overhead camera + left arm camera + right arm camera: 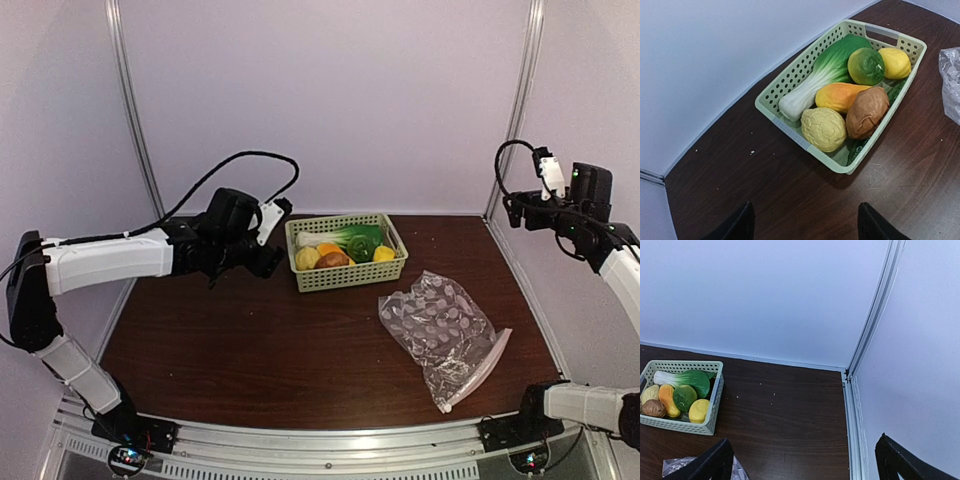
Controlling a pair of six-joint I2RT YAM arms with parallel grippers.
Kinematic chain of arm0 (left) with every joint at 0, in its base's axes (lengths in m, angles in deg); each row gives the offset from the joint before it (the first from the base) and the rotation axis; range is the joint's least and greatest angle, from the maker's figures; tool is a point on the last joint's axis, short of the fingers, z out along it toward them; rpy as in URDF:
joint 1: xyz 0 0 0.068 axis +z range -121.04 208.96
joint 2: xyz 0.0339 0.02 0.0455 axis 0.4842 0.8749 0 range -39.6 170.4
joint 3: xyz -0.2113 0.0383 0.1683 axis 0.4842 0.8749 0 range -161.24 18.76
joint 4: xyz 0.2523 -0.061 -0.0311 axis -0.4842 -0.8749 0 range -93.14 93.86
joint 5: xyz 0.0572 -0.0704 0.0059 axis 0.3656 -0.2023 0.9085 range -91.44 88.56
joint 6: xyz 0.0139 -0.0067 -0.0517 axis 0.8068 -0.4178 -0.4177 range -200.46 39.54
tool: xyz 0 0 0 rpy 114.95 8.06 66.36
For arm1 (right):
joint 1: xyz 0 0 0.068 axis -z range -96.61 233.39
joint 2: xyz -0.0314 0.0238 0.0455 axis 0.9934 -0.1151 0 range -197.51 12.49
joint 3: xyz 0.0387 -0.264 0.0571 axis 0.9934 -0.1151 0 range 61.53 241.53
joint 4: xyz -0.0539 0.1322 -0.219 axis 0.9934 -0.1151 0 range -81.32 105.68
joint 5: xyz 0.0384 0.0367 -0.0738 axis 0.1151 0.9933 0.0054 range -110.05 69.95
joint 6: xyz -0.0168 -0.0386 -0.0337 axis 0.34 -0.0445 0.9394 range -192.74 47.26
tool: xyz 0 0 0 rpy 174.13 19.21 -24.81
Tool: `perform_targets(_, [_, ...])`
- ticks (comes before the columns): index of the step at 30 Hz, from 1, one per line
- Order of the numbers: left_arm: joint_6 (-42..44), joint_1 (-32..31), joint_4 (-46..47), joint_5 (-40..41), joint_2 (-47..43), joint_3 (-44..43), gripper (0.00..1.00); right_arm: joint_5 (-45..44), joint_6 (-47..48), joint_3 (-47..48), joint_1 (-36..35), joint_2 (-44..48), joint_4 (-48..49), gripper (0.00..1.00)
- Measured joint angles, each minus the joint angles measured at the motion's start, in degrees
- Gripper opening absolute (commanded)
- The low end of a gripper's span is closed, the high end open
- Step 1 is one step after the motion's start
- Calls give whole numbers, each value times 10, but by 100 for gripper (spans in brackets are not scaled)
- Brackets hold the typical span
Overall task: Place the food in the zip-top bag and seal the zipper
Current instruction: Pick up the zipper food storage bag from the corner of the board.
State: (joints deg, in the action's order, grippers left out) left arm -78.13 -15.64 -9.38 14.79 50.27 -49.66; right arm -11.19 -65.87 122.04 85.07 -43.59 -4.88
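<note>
- Food, toy fruits and vegetables, seven pieces counted, all lying in one pale green perforated plastic basket (790,80) at the middle of the far edge of the dark brown wooden table (250,340).
- Pieces, one of each: white-stemmed green-leaved leek (820,75); round green fruit (866,66); smooth yellow lemon (895,62); bumpy pale yellow lemon (823,129); orange piece (840,96); brown potato-like piece (867,112); dark green vegetable (855,147), mostly hidden under the others.
- Leek: long axis along the basket's length, white stem toward the table's left edge, leaves toward the right edge.
- Zip-top bag (440,325), one, clear crinkly plastic with pale dots, flat on the table right of centre, apart from the basket.
- Bag's long axis: diagonal, from the table's middle toward the near right corner.
- Zipper (478,370), one pale strip across the bag's near-right end; the mouth faces the near right corner.
- Left claw (805,222): fingers spread wide, holding nothing, touching nothing, above the table just beside the basket's left end.
- Right claw (805,460): fingers spread fully, empty, raised high over the far right corner, well apart from bag and basket.
</note>
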Motion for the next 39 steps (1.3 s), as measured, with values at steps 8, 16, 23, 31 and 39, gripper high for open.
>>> perform_targets(8, [-67, 0, 42, -27, -7, 12, 66, 92, 160, -39, 0, 42, -111, 100])
perform_targets(16, [-83, -5, 46, -160, -5, 9, 59, 108, 410, -130, 0, 91, -290, 82])
perform_targets(23, [-70, -25, 46, -189, 7, 9, 60, 104, 577, -158, 0, 171, -438, 71])
perform_targets(31, [-68, -27, 46, -205, 30, 0, 60, 100, 694, -193, -5, 195, -477, 62])
perform_targets(39, [-64, -27, 44, -202, 33, 0, 60, 25, 696, -212, -146, 98, -412, 59])
